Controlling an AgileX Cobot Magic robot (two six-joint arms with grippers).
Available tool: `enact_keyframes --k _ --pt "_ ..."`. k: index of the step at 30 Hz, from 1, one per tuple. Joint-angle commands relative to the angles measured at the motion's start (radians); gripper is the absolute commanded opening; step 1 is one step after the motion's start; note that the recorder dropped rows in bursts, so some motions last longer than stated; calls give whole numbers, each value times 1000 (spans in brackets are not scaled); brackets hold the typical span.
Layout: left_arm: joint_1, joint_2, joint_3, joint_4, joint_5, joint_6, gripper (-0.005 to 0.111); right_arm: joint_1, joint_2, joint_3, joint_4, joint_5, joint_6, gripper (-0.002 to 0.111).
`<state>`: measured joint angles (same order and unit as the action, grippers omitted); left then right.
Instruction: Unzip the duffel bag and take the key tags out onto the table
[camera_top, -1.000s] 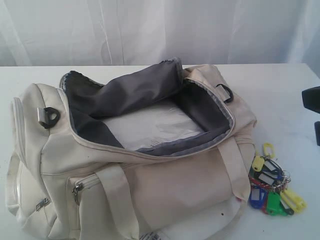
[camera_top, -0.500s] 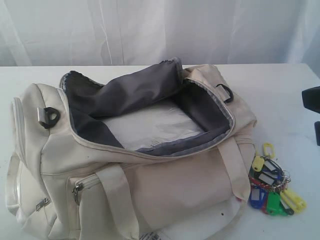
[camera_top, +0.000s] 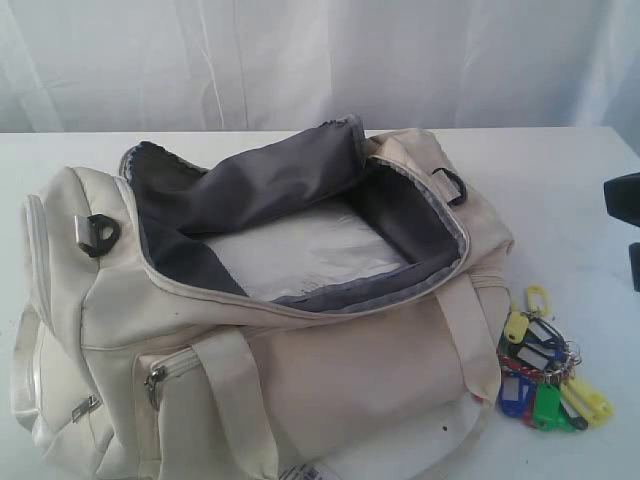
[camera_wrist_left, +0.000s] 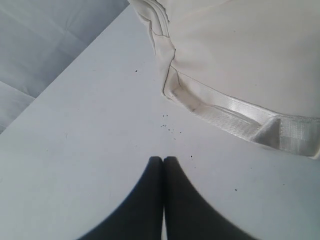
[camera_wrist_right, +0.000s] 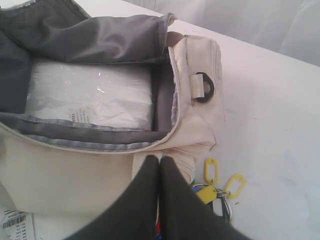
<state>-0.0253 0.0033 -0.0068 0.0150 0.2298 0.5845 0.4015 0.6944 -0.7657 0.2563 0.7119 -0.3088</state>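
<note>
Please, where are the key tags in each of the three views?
Exterior view: key tags at lower right, on the table beside the duffel bag.
Left wrist view: not in it.
Right wrist view: close beside the right gripper, at.
Shared landmark: the bag's dark ring.

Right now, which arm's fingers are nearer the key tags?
Right. The right fingers, shut, hover near the key tags beside the duffel bag; the left fingers are over table by a bag strap.

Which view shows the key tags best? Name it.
The exterior view: all the key tags lie unobstructed on the table. The right wrist view shows mainly yellow tags, the rest behind the right claw. The left wrist view shows none.
</note>
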Motion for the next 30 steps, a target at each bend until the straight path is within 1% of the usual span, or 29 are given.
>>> enact_keyframes --k 1,3,4,7,9,11,25,30 --pt "2 -3 7 -6 6 -7 0 -1 -6 0 1 -3 -2 0" --pt "2 -3 7 -15 7 -38 0 -1 -6 0 1 -3 -2 0" --pt "2 -3 7 -15 7 -83 0 -1 -6 0 1 -3 -2 0" --pt "2 -3 7 -15 7 -424 0 -1 -6 0 1 -3 -2 0" --pt "2 -3 7 -15 7 -593 0 -1 -6 0 1 -3 -2 0" --pt "2 -3 7 -15 7 -667 0 -1 -6 0 1 -3 -2 0" --pt "2 -3 7 -15 7 -664 0 -1 -6 0 1 -3 -2 0" --pt "2 -3 7 -15 1 -577 0 -1 -6 0 1 -3 -2 0"
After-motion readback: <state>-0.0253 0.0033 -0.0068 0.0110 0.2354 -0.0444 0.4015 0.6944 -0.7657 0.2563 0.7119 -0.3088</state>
